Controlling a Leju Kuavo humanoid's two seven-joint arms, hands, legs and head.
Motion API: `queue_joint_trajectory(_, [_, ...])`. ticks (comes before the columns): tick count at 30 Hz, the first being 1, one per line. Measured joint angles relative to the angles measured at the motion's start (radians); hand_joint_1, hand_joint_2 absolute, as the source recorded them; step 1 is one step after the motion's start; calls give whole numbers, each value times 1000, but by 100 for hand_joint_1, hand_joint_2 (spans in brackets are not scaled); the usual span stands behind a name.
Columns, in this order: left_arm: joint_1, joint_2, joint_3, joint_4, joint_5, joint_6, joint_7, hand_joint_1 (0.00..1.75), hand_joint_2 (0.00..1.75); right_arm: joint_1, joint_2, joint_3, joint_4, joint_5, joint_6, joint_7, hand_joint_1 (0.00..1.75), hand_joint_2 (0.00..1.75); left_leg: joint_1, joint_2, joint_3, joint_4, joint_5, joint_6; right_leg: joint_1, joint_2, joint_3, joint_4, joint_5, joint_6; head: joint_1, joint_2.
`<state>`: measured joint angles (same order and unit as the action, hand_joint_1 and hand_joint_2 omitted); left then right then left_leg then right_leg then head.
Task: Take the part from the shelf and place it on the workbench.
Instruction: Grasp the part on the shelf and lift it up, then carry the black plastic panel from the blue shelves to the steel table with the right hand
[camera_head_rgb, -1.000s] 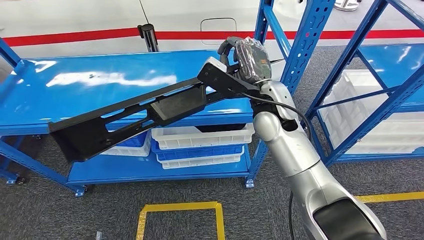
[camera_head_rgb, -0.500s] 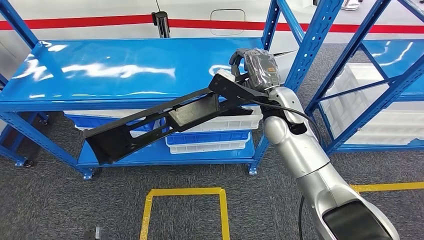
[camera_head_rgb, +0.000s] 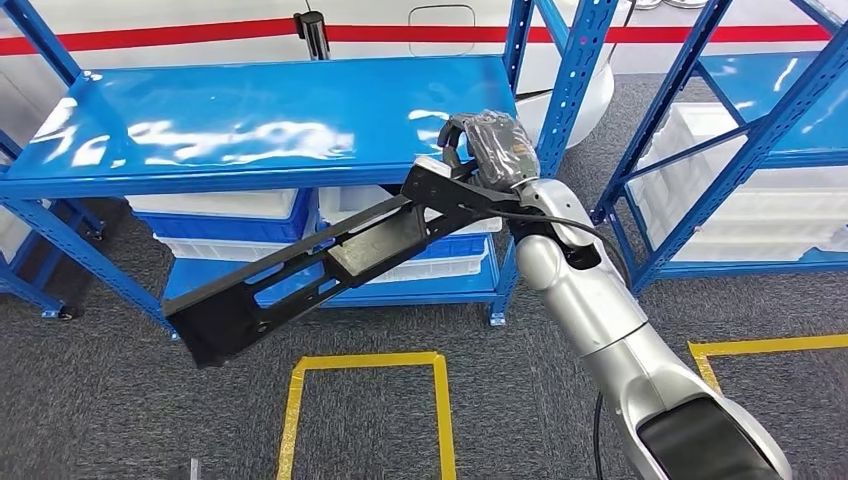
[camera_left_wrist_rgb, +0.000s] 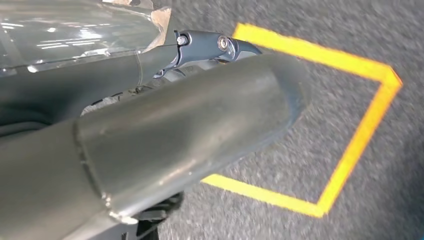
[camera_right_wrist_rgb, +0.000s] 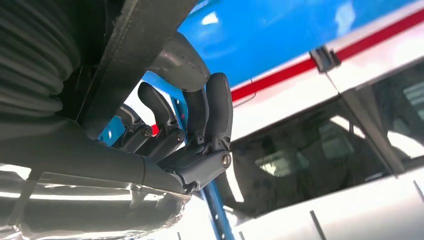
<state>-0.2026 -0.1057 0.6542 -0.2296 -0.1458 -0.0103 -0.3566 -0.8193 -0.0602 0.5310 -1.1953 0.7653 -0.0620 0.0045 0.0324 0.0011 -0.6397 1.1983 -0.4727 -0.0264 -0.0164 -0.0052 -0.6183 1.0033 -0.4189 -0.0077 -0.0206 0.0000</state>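
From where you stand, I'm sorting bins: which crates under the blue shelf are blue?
The blue crate sandwiched between white crates, and another blue crate behind the black part.

Black part; glossy blue shelf; white and blue bins stacked beneath; silver arm; dark grey hand; speckled grey carpet with yellow tape outline; red stripe on white wall

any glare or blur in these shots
Head view: sharp, white glare streaks on the glossy blue shelf top. Left wrist view: soft motion blur over the yellow floor tape. Right wrist view: the right hand is crisp, the long black part dark against a bright background.
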Motion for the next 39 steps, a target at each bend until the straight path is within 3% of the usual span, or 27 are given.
queue_joint_trajectory(2, [1, 3, 0, 0, 6, 0, -4, 0, 0, -12, 0, 4, 7, -4, 9, -2, 175, 175, -3, -3, 83, -120, -13, 8, 2, -1, -15, 8, 11, 12, 1, 0])
queue_joint_trajectory(3, [1, 4, 0, 0, 9, 0, -6, 0, 0, -20, 1, 6, 10, -6, 14, -2, 175, 175, -8, -5, 103, -156, -27, 13, 2, -2, -20, 9, 18, 21, 1, 0])
queue_joint_trajectory(5, [3, 6, 1, 0, 13, -1, -9, 0, 0, -30, 1, 10, 17, -11, 23, -3, 175, 175, -14, -4, 103, -179, -25, 29, 5, -3, -28, 10, 32, 40, 3, 0])
queue_joint_trajectory(6, [5, 6, 1, 0, 15, -2, -11, 0, 0, -32, 1, 13, 20, -13, 26, -3, 175, 175, -16, -1, 98, -185, -16, 40, 6, -2, -36, 17, 25, 45, 3, 0])
queue_joint_trajectory(8, [8, 6, 1, 0, 17, -3, -13, 0, 0, -34, -1, 17, 26, -15, 31, -1, 175, 175, -17, 3, 82, -194, 8, 64, 10, 1, -64, 81, -33, 39, 8, 0])
queue_joint_trajectory(10, [11, 7, 1, 0, 20, -3, -15, 0, 0, -35, -1, 21, 32, -19, 34, 0, 175, 175, -20, 5, 56, -194, 30, 74, 8, 4, -99, 206, -113, 28, 12, 0])
queue_joint_trajectory(11, [13, 8, 1, 0, 21, -3, -16, 0, 0, -35, -1, 22, 34, -21, 35, 0, 175, 175, -22, 5, 42, -193, 40, 76, 7, 4, -110, 263, -134, 30, 12, 0])
queue_joint_trajectory(12, [14, 9, 2, 0, 23, -3, -17, 0, 0, -35, -1, 24, 38, -23, 37, 0, 175, 175, -23, 5, 28, -193, 51, 76, 6, 5, -109, 297, -137, 36, 12, 0])
queue_joint_trajectory(13, [16, 9, 2, 0, 26, -3, -17, 0, 0, -35, 0, 25, 41, -26, 40, 0, 175, 175, -24, 5, 14, -192, 62, 74, 5, 4, -92, 298, -122, 45, 12, 0])
queue_joint_trajectory(15, [20, 9, 3, 0, 33, -2, -19, 0, 0, -40, 2, 26, 49, -33, 43, -1, 175, 175, -24, 5, -14, -188, 84, 67, 3, 4, -8, 198, -87, 58, 13, 0])
queue_joint_trajectory(17, [23, 11, 4, 0, 40, -2, -22, 0, 0, -50, 9, 27, 55, -37, 44, -2, 175, 175, -26, 5, -34, -184, 103, 56, 6, 5, 87, 58, -91, 51, 12, 0])
queue_joint_trajectory(19, [27, 12, 5, 0, 46, -3, -25, 0, 0, -58, 16, 28, 61, -40, 44, -3, 175, 175, -28, 6, -42, -184, 121, 45, 13, 7, 114, 5, -103, 35, 11, 0])
queue_joint_trajectory(21, [30, 15, 8, 0, 48, -4, -26, 0, 0, -62, 20, 29, 68, -41, 44, -4, 175, 175, -25, 4, -50, -181, 126, 35, 4, 5, 97, 6, -86, 18, 11, 0])
queue_joint_trajectory(22, [33, 16, 10, 0, 49, -4, -27, 0, 0, -65, 22, 30, 72, -42, 44, -4, 175, 175, -23, 1, -60, -163, 102, 30, 0, 3, 87, 6, -74, 6, 10, 0])
queue_joint_trajectory(25, [35, 17, 18, 0, 50, -9, -32, 0, 0, -76, 35, 33, 84, -46, 44, -6, 175, 175, -16, -3, -106, -8, -40, 15, -1, 1, 48, 8, -36, -15, 7, 0])
queue_joint_trajectory(26, [35, 17, 19, 0, 51, -10, -35, 0, 0, -79, 38, 34, 88, -48, 44, -6, 175, 175, -14, -3, -116, 52, -67, 11, 2, 1, 32, 8, -24, -16, 6, 0])
queue_joint_trajectory(27, [35, 18, 21, 0, 51, -11, -37, 0, 0, -80, 40, 35, 93, -50, 43, -7, 175, 175, -13, -3, -114, 91, -71, 9, 4, 1, 17, 8, -11, -15, 7, 0])
queue_joint_trajectory(28, [35, 18, 21, 0, 52, -12, -40, 0, 0, -81, 41, 35, 98, -52, 42, -7, 175, 175, -12, -3, -98, 100, -56, 8, 5, 1, 2, 9, 1, -13, 6, 0])
queue_joint_trajectory(29, [35, 18, 21, 0, 52, -13, -42, 0, 0, -82, 41, 35, 102, -55, 41, -8, 175, 175, -11, -3, -64, 73, -30, 9, 5, 1, -13, 10, 12, -10, 6, 0])
queue_joint_trajectory(31, [33, 18, 22, 0, 56, -14, -46, 0, 0, -88, 42, 34, 109, -62, 36, -10, 175, 175, -11, -5, 39, -58, -15, 14, 6, 2, -36, 12, 34, -1, 7, 0])
queue_joint_trajectory(33, [32, 18, 22, 0, 59, -17, -48, 0, 0, -95, 43, 31, 114, -69, 25, -13, 175, 175, -18, -8, 103, -159, -32, 28, 8, 1, -46, 9, 54, 12, 8, 0])
queue_joint_trajectory(34, [32, 19, 22, 0, 60, -18, -48, 0, 0, -98, 43, 30, 116, -72, 18, -16, 175, 175, -23, -9, 109, -176, -36, 36, 8, 0, -48, 6, 63, 19, 8, 0])
queue_joint_trajectory(36, [32, 19, 23, 0, 60, -19, -48, 0, 0, -97, 43, 28, 121, -78, 2, -23, 175, 175, -25, -6, 95, -184, -13, 54, 9, 1, -54, 4, 71, 30, 7, 0])
queue_joint_trajectory(37, [31, 19, 23, 0, 60, -19, -47, 0, 0, -95, 41, 26, 123, -80, -6, -25, 175, 175, -24, -3, 85, -189, 3, 65, 11, 2, -65, 17, 55, 29, 7, 0])
queue_joint_trajectory(39, [30, 19, 24, 0, 60, -18, -45, 0, 0, -90, 38, 19, 125, -86, -23, -29, 175, 175, -21, 2, 57, -195, 35, 77, 10, 3, -100, 102, -31, 16, 10, 0])
